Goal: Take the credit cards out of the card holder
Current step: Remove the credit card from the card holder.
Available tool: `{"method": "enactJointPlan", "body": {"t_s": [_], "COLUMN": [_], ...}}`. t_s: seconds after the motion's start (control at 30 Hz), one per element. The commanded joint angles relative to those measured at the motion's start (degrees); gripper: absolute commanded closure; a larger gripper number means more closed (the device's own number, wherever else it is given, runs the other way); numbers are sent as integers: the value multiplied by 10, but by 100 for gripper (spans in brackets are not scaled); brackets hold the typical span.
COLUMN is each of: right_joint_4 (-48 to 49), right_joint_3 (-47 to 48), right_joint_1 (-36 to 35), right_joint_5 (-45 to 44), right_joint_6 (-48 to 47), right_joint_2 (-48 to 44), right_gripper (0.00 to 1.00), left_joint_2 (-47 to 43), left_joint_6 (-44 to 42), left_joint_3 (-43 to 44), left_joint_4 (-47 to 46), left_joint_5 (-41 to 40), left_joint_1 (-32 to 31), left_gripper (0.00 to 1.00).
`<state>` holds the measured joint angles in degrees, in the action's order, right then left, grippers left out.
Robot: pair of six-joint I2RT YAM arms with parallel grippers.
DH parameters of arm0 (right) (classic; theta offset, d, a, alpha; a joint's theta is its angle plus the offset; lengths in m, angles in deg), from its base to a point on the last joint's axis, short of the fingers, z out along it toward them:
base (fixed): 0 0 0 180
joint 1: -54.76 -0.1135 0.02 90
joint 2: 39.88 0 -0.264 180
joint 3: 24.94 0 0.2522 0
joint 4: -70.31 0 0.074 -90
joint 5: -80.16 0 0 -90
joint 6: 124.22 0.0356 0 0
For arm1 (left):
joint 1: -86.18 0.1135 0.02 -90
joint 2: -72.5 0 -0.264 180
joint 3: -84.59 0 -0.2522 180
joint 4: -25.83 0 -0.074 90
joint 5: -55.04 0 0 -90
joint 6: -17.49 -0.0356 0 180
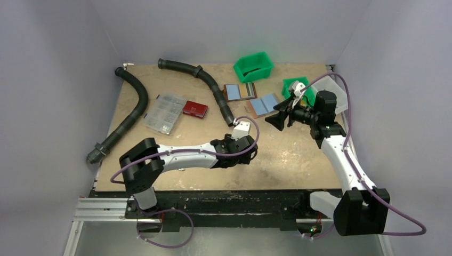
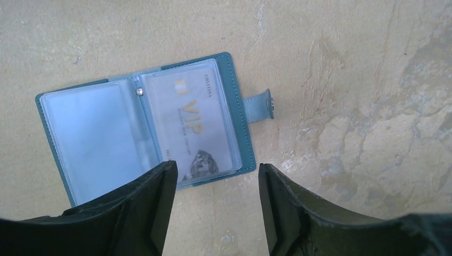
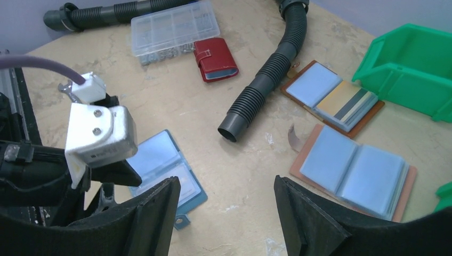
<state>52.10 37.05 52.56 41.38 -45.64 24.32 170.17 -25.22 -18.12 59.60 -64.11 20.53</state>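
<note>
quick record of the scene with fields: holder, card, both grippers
card holder: lying open on the table, tab unsnapped
VIP card: inside the clear pocket on the tab side, not yet out
left gripper: open, over the holder's edge, holding nothing
right gripper: open, empty, apart from the holder
nearby: red wallet

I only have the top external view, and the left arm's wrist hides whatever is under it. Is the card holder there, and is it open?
Observer: Yes; the left wrist view shows the card holder lying open on the table.
Operator: Any card inside?
Observer: One VIP card sits in the pocket on the snap-tab side.
Operator: Is the left gripper holding it?
Observer: No; the left gripper is open over the holder's near edge, gripping nothing.
</note>
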Motion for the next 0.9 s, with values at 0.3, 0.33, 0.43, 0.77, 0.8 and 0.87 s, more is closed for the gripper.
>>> {"method": "enactJointPlan", "body": {"t_s": [0.3,0.33,0.43,0.77,0.8,0.87], "right_joint_4": [-34,-37,-39,-41,-40,-40], "right_joint_3": [28,29,31,30,29,29], "right_joint_1": [2,2,2,1,2,2], "right_joint_5": [14,15,16,16,16,15], "right_joint_6": [-27,-29,-31,-32,-31,-32], "right_joint_2": [34,36,41,44,45,46], "right_gripper": [27,27,27,28,28,28], "left_joint_2": [85,89,104,135,135,130], "left_joint_6": [-2,-2,-2,18,19,19], "left_joint_3": [74,78,90,119,118,117], "left_joint_4": [45,45,50,104,105,105], "left_joint_5": [-33,-32,-35,-67,-70,-74], "left_joint_1": [-6,-6,-6,-8,-9,-10], "left_gripper": [44,43,42,41,40,40]}}
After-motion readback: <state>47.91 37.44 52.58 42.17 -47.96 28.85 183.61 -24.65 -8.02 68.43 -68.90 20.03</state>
